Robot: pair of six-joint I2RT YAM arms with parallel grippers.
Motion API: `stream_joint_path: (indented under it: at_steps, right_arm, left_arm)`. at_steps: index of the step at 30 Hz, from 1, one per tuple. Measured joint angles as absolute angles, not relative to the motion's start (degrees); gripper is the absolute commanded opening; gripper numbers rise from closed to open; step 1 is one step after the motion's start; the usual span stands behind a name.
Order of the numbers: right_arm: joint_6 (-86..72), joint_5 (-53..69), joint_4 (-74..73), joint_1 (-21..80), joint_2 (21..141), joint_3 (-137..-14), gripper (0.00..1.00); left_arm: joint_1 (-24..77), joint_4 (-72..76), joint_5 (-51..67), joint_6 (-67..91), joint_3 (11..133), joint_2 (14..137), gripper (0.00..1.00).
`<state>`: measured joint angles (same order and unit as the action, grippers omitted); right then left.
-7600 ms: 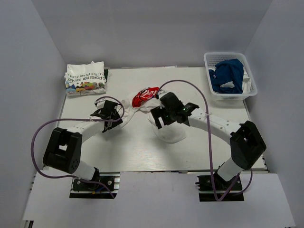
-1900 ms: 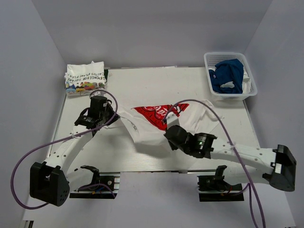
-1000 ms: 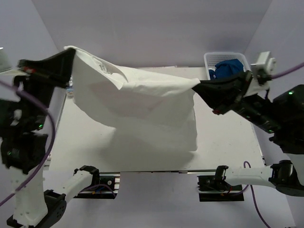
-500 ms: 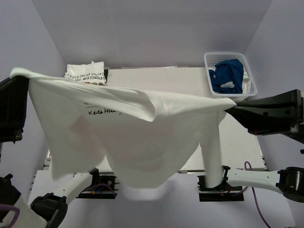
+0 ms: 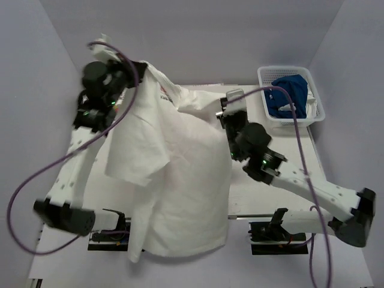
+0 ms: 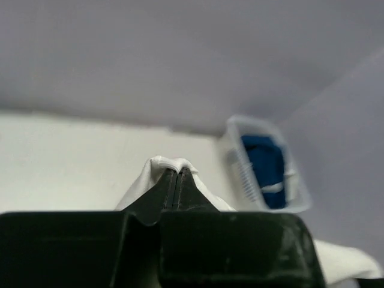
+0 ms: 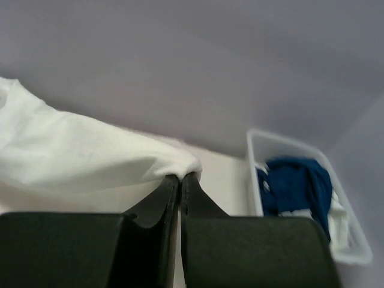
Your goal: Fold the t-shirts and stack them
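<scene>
A white t-shirt (image 5: 180, 180) hangs in the air between my two grippers, its plain side toward the top camera and its hem drooping past the table's near edge. At the upper left my left gripper (image 5: 139, 67) is shut on one top corner, and white cloth (image 6: 171, 163) bunches over its tips (image 6: 174, 171). My right gripper (image 5: 222, 114) is shut on the other top corner, where the cloth (image 7: 78, 150) drapes away to the left of the tips (image 7: 180, 177). A blue t-shirt (image 5: 287, 93) lies crumpled in the basket.
A white plastic basket (image 5: 320, 108) stands at the table's far right corner, also seen in the left wrist view (image 6: 235, 157) and the right wrist view (image 7: 255, 174). Grey walls enclose the white table (image 5: 288, 150). The hanging shirt hides most of the table's left and middle.
Both arms have swung back from the camera toward the far side and drawn closer together. The shirt, earlier stretched wide near the lens, now hangs long and narrow.
</scene>
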<state>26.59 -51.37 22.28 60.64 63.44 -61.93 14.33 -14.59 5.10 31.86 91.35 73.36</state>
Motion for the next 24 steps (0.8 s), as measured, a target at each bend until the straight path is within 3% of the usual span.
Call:
stream_joint_path:
  at_steps: [2,3,4,5,6,7,8,11,13,15,18,21,24]
  right_arm:
    - [22.3,-50.4,20.5,53.2,69.6,-61.3,0.0]
    - [19.7,-49.4,19.3,49.1,72.6,-61.5,0.0]
    - [17.6,-48.2,17.8,45.5,75.7,-62.0,0.0]
    - [15.0,-46.1,15.7,41.0,80.2,-63.8,0.0]
    - [13.0,-44.3,14.1,38.2,84.4,-66.0,0.13]
    - [10.9,-42.3,11.0,35.6,89.2,-69.3,0.41]
    - [9.0,-40.0,7.9,33.3,94.6,-73.5,0.86]
    - [5.6,-34.5,-1.3,29.1,107.9,-86.8,0.9]
    - [4.1,-32.1,-5.5,28.0,112.8,-91.5,0.9]
    - [2.9,-30.4,-9.5,27.8,113.8,-91.9,0.9]
    - [1.0,-28.4,-11.9,27.9,112.2,-90.6,0.9]
    - [-1.9,-25.4,-13.8,28.2,107.4,-86.4,0.9]
    - [-6.3,-20.4,-14.9,28.5,100.6,-79.9,0.9]
  left_arm:
    - [14.3,-13.5,3.6,30.6,87.6,81.4,0.27]
    - [14.3,-13.5,3.2,30.2,87.2,86.3,0.74]
    - [14.3,-12.8,2.9,29.2,87.7,91.0,0.89]
    - [14.3,-13.6,2.6,28.9,89.8,96.8,0.96]
    - [14.3,-14.9,2.3,28.5,93.1,102.4,1.0]
    - [14.2,-16.6,2.1,28.1,97.7,108.7,1.0]
    - [14.2,-20.0,2.0,27.9,104.9,115.5,1.0]
    - [14.2,-25.7,2.0,26.8,121.8,130.6,1.0]
    - [14.2,-28.6,2.0,26.0,124.1,133.6,1.0]
    - [14.3,-28.4,2.8,25.5,119.9,131.7,1.0]
    - [14.5,-24.8,4.3,24.8,104.3,121.9,1.0]
    - [14.9,-20.6,6.1,24.7,90.4,110.2,1.0]
    - [15.5,-17.2,8.4,24.6,84.6,102.1,1.0]
